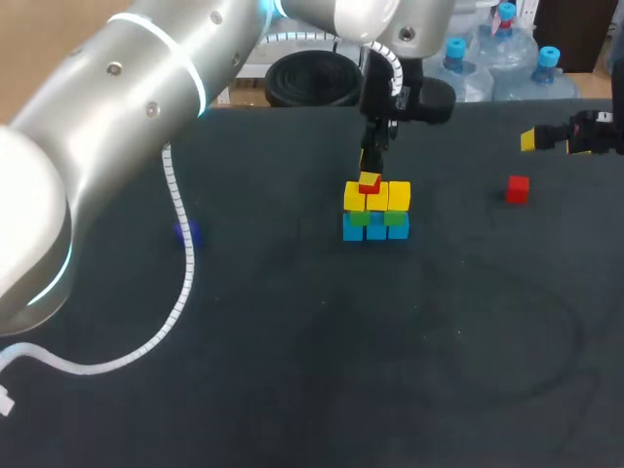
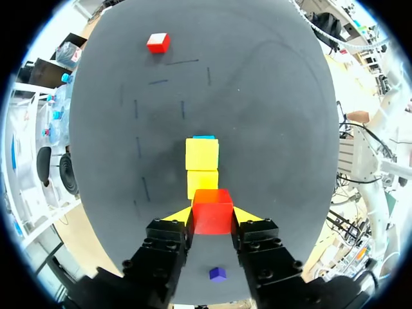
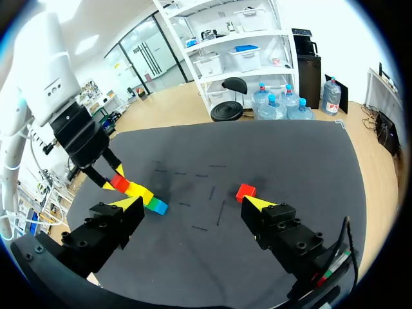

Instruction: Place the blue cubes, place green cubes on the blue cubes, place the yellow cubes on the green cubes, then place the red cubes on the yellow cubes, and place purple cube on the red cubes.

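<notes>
Lower layers hidden
Red cube in my left claw and yellow cubes ahead cover the green cubes; only a blue cube's edge shows.

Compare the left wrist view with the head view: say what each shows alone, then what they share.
Left wrist view only: both yellow fingers of the left gripper pressing the red cube from two sides. Head view only: the green cubes under the yellow ones, and the right gripper off to the side. Both: the held red cube over the yellow cubes, the loose red cube, and the purple cube.
</notes>
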### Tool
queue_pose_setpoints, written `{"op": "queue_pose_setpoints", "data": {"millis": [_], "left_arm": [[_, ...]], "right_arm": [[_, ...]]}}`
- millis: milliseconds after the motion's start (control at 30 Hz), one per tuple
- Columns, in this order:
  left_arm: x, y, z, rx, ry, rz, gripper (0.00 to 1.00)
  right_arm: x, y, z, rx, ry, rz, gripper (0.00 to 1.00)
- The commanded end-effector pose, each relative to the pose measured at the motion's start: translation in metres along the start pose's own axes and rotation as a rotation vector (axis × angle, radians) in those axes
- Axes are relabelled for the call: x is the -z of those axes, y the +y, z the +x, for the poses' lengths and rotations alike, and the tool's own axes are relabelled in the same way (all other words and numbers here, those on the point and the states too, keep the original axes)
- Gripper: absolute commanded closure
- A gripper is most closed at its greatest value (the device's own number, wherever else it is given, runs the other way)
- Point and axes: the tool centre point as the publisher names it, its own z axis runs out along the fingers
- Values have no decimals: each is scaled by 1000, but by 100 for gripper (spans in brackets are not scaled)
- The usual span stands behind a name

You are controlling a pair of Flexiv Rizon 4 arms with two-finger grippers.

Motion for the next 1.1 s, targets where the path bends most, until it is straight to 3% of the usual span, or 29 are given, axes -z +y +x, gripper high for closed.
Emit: {"op": "queue_pose_setpoints", "data": {"millis": [33, 1000, 1100], "left_arm": [[-1, 3, 2, 2, -15, 6, 100], [-7, 1, 6, -5, -70, 20, 100], [-7, 2, 5, -8, -70, 19, 92]], "right_arm": [[0, 0, 0, 0, -1, 1, 0], [0, 0, 0, 0, -1, 1, 0], [0, 0, 0, 0, -1, 1, 0]]}}
